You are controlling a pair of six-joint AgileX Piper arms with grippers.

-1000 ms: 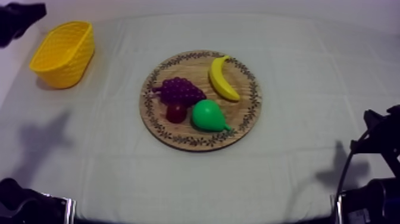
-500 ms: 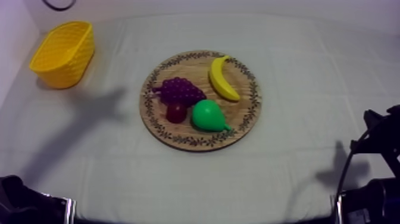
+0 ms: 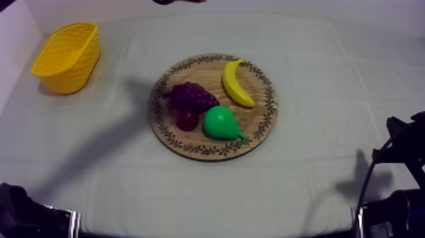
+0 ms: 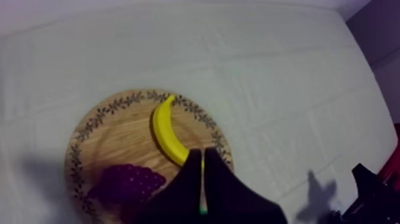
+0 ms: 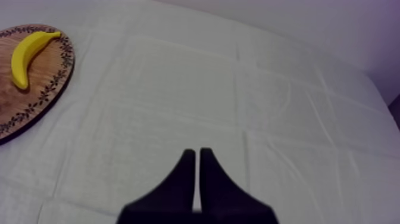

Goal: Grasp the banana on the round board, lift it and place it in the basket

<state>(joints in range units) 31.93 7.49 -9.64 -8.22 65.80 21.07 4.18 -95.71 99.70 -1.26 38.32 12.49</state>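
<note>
**Approach to the banana, before the grasp.** The banana [image 3: 237, 82] lies flat on the far right part of the round wooden board [image 3: 253, 136], touching no other fruit. The left arm's jaws hover above the board, pressed together and holding nothing, with the banana [image 4: 166, 134] just beyond their tips. The right arm's jaws are likewise clenched on nothing over bare cloth, well apart from the board [image 5: 41, 89].

*Step in hand.* The left arm's jaws should part before descending. They should then straddle the banana across its thick middle, turned square to its long axis, so that the curved, smooth body is unlikely to pivot or squirt out when they close. A straight lift clear of the patterned rim should follow.

*Surroundings.* The bunch of grapes [image 3: 190, 96], the small red fruit [image 3: 187, 119] and the green pear [image 3: 222, 123] cluster on the board's left and near parts. The pear sits near the banana's nearer end but apart from it. The yellow basket [image 3: 66, 56] stands at the far left of the table [image 3: 329, 76], well apart from the board. The carry toward it probably passes over the grapes, so it calls for height. Release should come from above the basket's open mouth. The right arm obstructs nothing.
</note>
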